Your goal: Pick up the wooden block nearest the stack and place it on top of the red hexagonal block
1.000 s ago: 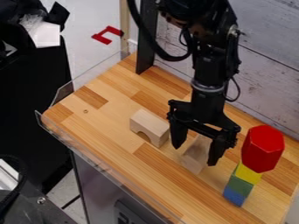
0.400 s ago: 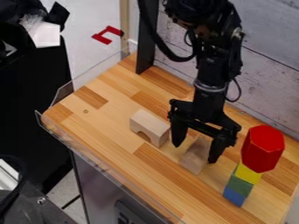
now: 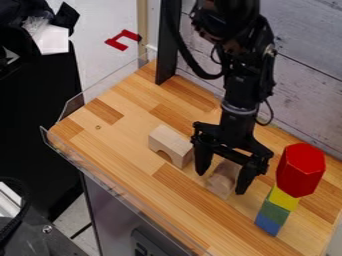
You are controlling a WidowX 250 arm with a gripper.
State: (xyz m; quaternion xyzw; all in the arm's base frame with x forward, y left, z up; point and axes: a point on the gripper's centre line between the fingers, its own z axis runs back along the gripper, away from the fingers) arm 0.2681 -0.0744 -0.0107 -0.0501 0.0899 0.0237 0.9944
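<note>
Black pincer (image 3: 221, 183), fingers spread wide, with a small wooden block (image 3: 222, 180) between them; whether either finger touches it cannot be told. The block is pale and unpainted, its lower part lighter, its upper part browner and seemingly rounded. Just beside one finger lies an arched block (image 3: 172, 145) of plain, light wood, its notch facing the tabletop (image 3: 143, 157). Beyond the other finger stands a stack: blue (image 3: 268, 225), green (image 3: 274, 212) and yellow (image 3: 283, 198) blocks beneath a large, glossy red hexagonal piece (image 3: 300, 170).
</note>
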